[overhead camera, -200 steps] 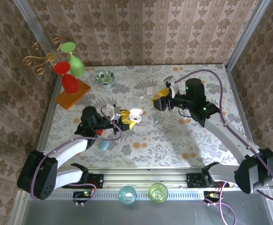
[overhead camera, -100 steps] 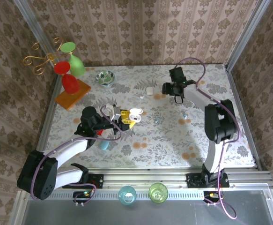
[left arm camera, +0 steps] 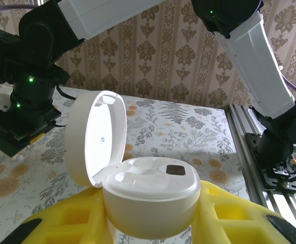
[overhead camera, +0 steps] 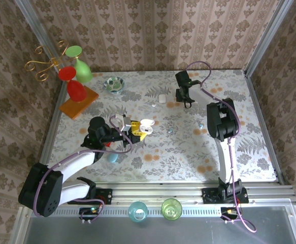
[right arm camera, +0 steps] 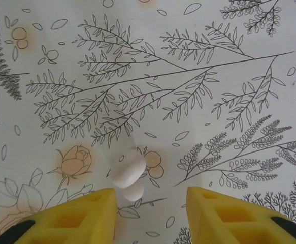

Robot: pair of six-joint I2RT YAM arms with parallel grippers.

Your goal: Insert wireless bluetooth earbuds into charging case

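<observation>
Top view: bright, even, diffuse overhead light; shadows on the table (overhead camera: 178, 152) are weak and soft-edged. Left wrist view: the lid interior of the charging case (left arm camera: 150, 195) glares near white; the yellow fingers (left arm camera: 234, 218) of the left gripper (left arm camera: 150, 226) are soft. Right wrist view: floral print sharp, earbud (right arm camera: 127, 170) slightly overexposed, fingers (right arm camera: 81, 213) of the right gripper (right arm camera: 150, 216) slightly soft at the bottom edge.
</observation>
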